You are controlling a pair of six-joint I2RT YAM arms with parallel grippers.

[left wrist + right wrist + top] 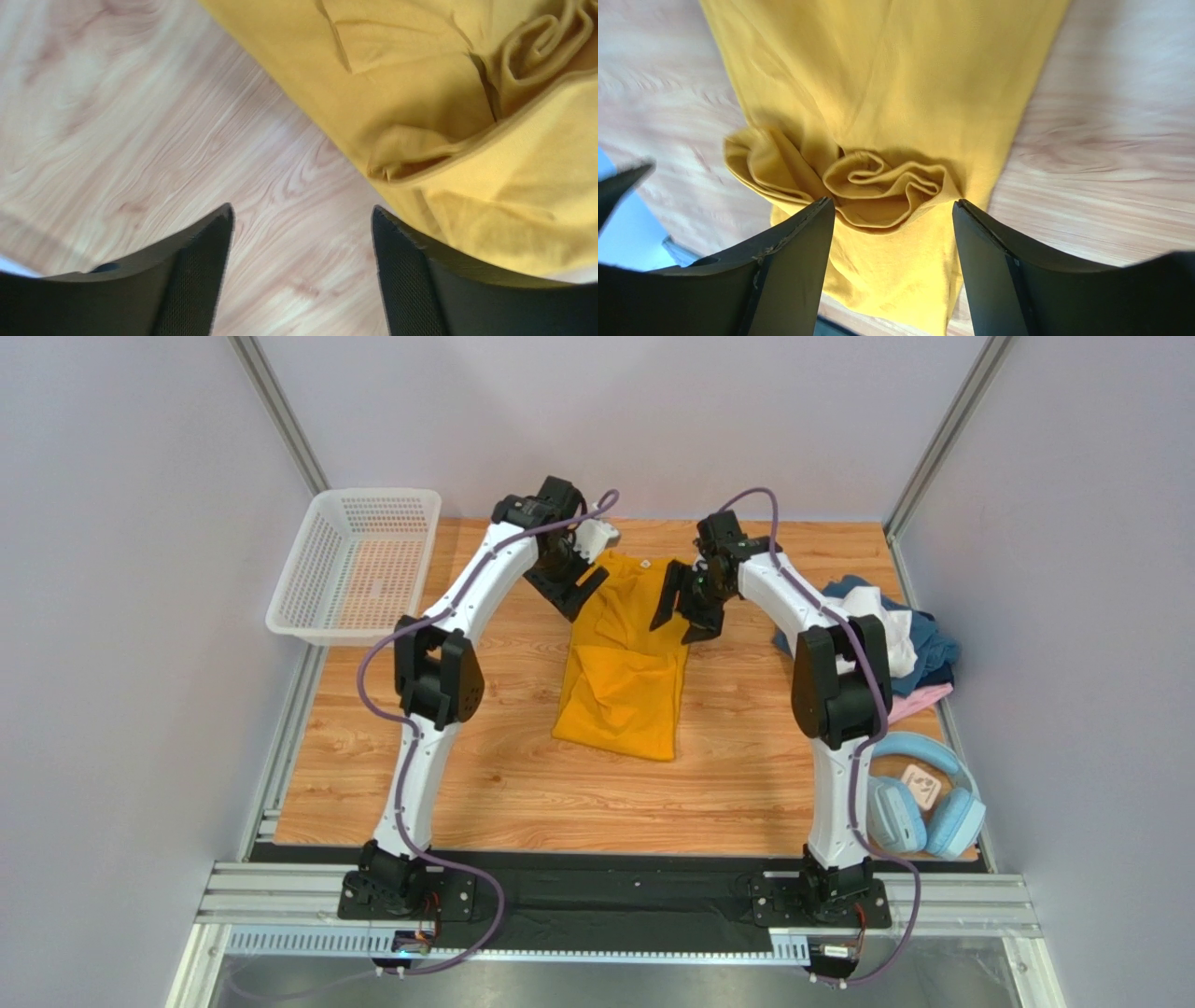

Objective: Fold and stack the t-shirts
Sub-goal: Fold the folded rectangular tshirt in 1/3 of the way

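A mustard-yellow t-shirt [624, 661] lies in a long narrow strip at the table's middle, running from far to near. My left gripper [575, 592] hovers at the shirt's far left corner. It is open, with bare wood between its fingers [193, 266] and the yellow cloth [449, 105] just to their right. My right gripper [685, 613] is over the shirt's right edge, near mid-length, open above a bunched, curled fold of the shirt [882, 183], gripping nothing. More t-shirts sit in a heap [898, 647] at the right edge: white on top, dark blue, and pink [919, 703] underneath.
A white mesh basket [354, 567] stands at the far left corner. Light-blue headphones [919, 805] lie at the near right, beside the right arm's base. Grey walls close in the table on three sides.
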